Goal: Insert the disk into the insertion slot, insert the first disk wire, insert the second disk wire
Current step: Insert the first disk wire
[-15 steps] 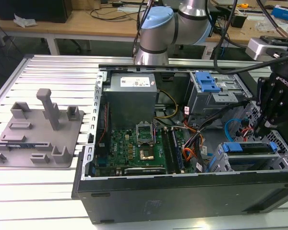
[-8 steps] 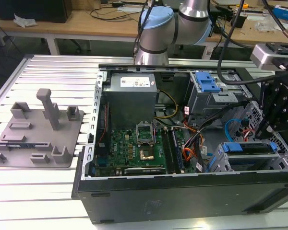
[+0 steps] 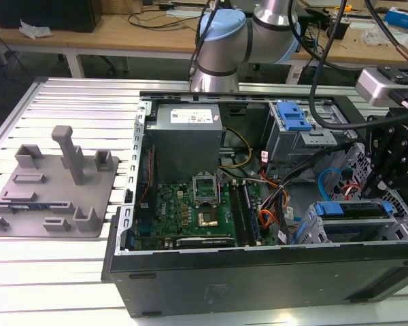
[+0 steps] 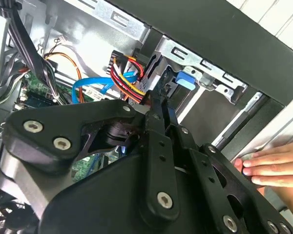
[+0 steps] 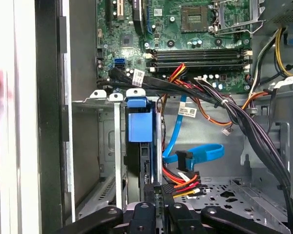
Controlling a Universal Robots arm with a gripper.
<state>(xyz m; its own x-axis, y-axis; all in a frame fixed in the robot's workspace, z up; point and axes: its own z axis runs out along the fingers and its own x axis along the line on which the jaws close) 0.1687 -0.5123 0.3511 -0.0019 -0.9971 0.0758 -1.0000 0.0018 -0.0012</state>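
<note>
The disk (image 5: 138, 126), with its bright blue carrier tab, sits inside the insertion slot (image 5: 105, 146) of the grey metal drive cage; in the exterior view the disk (image 3: 350, 209) lies in the cage (image 3: 310, 229) at the case's front right corner. My gripper (image 5: 157, 191) is just behind the disk's rear edge, its fingers (image 4: 159, 105) closed on the black connector of a red, yellow and black disk wire (image 5: 181, 183). A blue flat disk wire (image 5: 198, 153) hangs loose beside it. In the exterior view the gripper (image 3: 379, 182) reaches down over the cage.
A person's hand (image 4: 266, 165) is over the table top beside the case. Black cable bundles (image 5: 234, 114) run across the case above the cage. The motherboard (image 3: 197, 204) and power supply (image 3: 187, 129) fill the case's other half. A grey fixture plate (image 3: 51, 187) lies at the exterior view's left.
</note>
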